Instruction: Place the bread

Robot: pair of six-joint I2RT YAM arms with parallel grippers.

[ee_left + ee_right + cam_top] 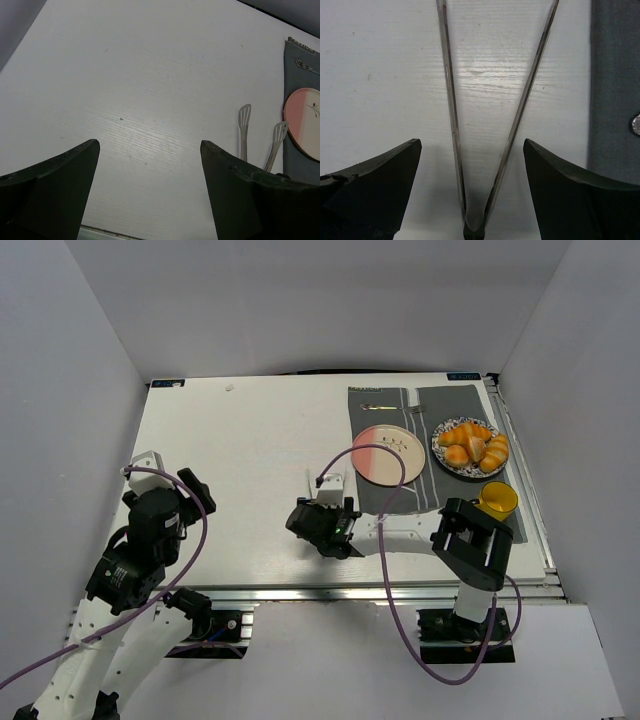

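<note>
1. Right claw [470,192]: released, jaws wide, gripping nothing.
2. Metal tongs [451,100] lie flat on the white table [250,460]. Their hinge end sits between my right fingers [375,190] and the arms fan away from me. There's a gap on both sides, no contact.
3. Left claw [150,190]: also released, hanging over the table with nothing between the jaws. The tong tips are off to its right.
4. Bread [457,454]: on the speckled plate [437,445] at far right, packed in with the croissants [494,448], well apart from both claws.
5. Pink plate [385,455] is just left of the speckled one, both on the gray placemat [455,400].
6. Yellow cup [497,500] is at the mat's near right, beside my right elbow.
</note>
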